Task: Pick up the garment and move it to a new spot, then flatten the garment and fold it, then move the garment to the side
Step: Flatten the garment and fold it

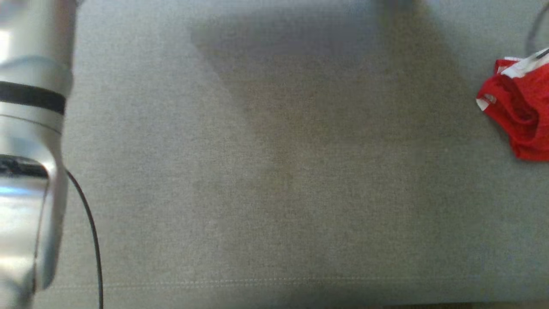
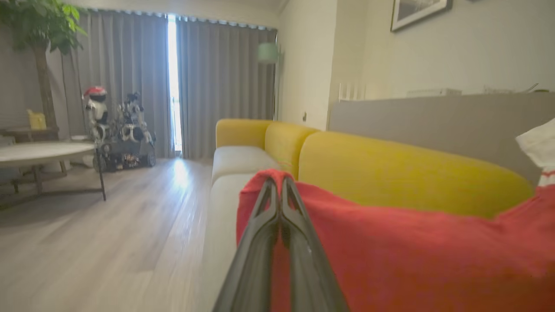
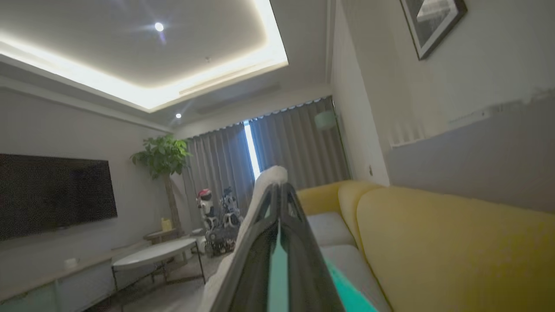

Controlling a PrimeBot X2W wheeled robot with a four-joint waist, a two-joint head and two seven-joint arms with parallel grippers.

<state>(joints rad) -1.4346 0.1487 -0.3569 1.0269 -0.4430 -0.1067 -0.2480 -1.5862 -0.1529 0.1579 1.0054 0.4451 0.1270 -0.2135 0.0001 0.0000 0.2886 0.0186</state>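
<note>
Red garment (image 2: 390, 260) in left hand (image 2: 281, 186)

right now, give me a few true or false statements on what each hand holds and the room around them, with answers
1. The left hand is shut on the red garment. True.
2. The right hand is open and holds nothing. False: it is shut, with white fabric pinched at its tips.
3. The back cushions are yellow. True.
4. The curtains are drawn wide open. False: they are nearly closed, leaving one narrow bright gap.
5. In the head view the garment shows in the middle of the picture. False: it is out of that view.
</note>
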